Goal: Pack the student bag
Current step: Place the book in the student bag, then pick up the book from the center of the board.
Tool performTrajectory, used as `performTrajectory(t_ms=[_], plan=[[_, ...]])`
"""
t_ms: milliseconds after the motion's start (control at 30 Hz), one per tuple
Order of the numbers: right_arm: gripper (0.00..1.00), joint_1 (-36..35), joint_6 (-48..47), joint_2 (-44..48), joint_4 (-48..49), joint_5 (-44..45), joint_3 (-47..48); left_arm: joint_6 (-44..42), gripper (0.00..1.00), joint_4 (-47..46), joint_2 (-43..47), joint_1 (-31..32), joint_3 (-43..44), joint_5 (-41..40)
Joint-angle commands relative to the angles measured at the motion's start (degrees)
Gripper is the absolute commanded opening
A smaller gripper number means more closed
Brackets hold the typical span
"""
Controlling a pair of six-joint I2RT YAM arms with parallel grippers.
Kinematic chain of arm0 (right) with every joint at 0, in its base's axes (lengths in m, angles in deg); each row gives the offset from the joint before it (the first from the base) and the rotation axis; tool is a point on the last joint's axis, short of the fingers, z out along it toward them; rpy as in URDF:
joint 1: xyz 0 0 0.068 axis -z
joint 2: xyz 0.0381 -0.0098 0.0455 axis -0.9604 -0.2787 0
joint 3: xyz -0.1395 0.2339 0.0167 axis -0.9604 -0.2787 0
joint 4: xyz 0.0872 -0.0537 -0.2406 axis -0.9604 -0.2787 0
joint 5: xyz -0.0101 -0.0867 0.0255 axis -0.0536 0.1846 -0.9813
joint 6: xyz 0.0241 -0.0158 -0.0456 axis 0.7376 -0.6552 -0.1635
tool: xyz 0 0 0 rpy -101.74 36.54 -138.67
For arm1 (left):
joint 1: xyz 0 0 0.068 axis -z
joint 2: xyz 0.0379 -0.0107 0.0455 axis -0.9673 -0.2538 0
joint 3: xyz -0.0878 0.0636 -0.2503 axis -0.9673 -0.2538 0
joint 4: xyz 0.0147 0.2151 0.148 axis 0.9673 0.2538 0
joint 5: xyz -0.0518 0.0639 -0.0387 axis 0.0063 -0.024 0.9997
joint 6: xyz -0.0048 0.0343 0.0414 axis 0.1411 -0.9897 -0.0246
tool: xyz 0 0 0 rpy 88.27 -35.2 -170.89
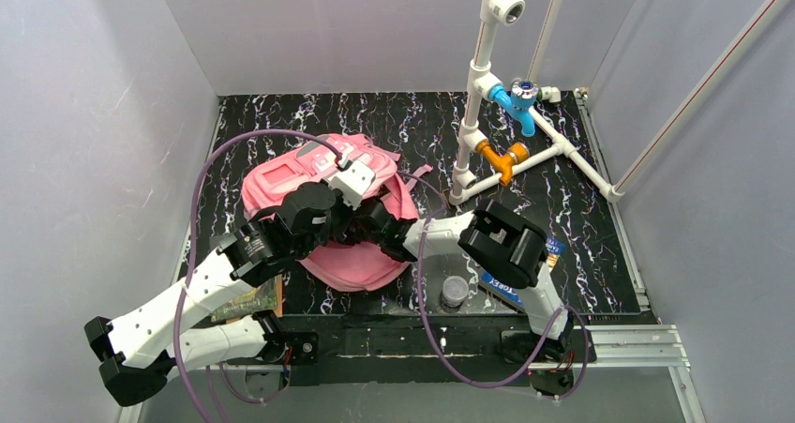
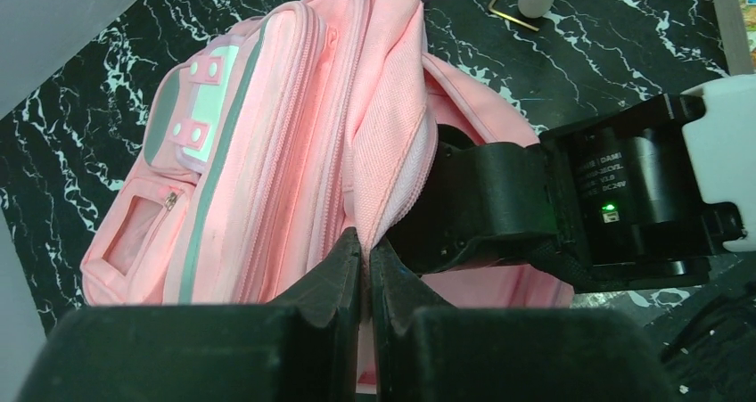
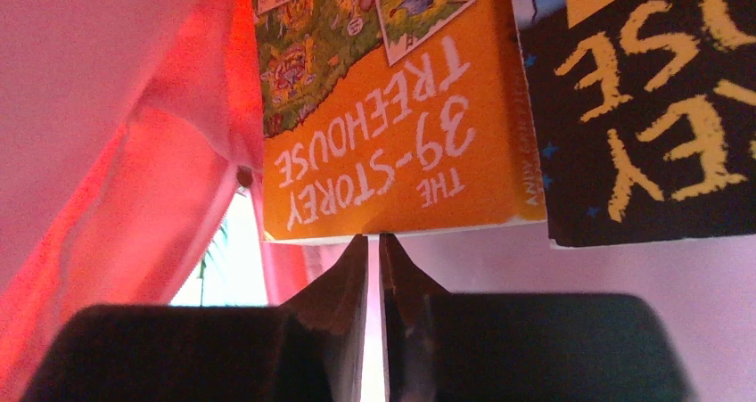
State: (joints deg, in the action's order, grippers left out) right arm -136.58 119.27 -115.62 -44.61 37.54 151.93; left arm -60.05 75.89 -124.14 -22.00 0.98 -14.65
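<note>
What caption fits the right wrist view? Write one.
Inside the student bag, right hand at the edge of the orange Treehouse book, black book alongside.

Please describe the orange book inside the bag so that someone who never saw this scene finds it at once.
A large pink fabric backpack lies on the black marbled table. Inside it, in the right wrist view, two books sit side by side. Yours is the left one, the orange book with the white title "The 39-Storey Treehouse"; its neighbour is a black book with yellow letters.

Bright even light, pink-tinted inside.
</note>
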Motion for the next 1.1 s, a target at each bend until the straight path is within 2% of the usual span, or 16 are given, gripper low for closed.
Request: performTrajectory(t_ms=[0, 100, 200, 400, 500, 600, 733, 867, 967, 1067], plan=[[0.19, 0.54, -4.83, 2.41, 3.89, 4.39, 0.46, -0.1, 0.0, -3.48, 1.84, 0.24, 1.08, -1.04], [0.23, 0.54, -5.18, 6.81, -2.15, 4.86, -1.81, -1.16, 0.0, -4.92, 1.72, 0.23, -0.51, -2.26], [0.31, 0.54, -6.6, 13.77, -8.53, 4.25, -6.12, -1.32, 0.0, -7.41, 0.9, 0.19, -2.76, -4.2], [0.51, 0.55, -15.99, 28.34, -21.35, 2.18, -15.09, -0.05, 0.0, -10.49, -1.85, -0.84, -6.4, -9.29], [0.56, 0.54, -19.53, 35.38, -26.16, 0.13, -19.39, 1.0, 0.0, -11.19, -2.17, -1.48, -7.41, -9.37], [0.56, 0.61, -20.67, 43.33, -31.31, 1.23, -23.86, 2.14, 0.0, -10.63, -2.16, -1.67, -7.82, -8.24], [0.5, 1.45, -22.03, 56.37, -35.62, 3.98, -30.53, 3.86, 0.0, -9.55, -1.42, -1.66, -8.69, -7.26], [0.51, 3.07, -18.17, 65.61, -47.8, 15.15, -32.72, 4.67, 0.0, -9.18, -0.64, -1.65, -9.69, -6.72], [0.49, 7.75, -14.44, 69.52, -57.41, 19.72, -33.57, 4.66, 0.0, -8.59, -0.78, -1.64, -9.63, -6.19], [0.46, 16.61, -12.73, 72.13, -62.09, 18.79, -35.42, 6.58, 0.0, -8.28, -1.25, -1.65, -9.55, -5.61]])
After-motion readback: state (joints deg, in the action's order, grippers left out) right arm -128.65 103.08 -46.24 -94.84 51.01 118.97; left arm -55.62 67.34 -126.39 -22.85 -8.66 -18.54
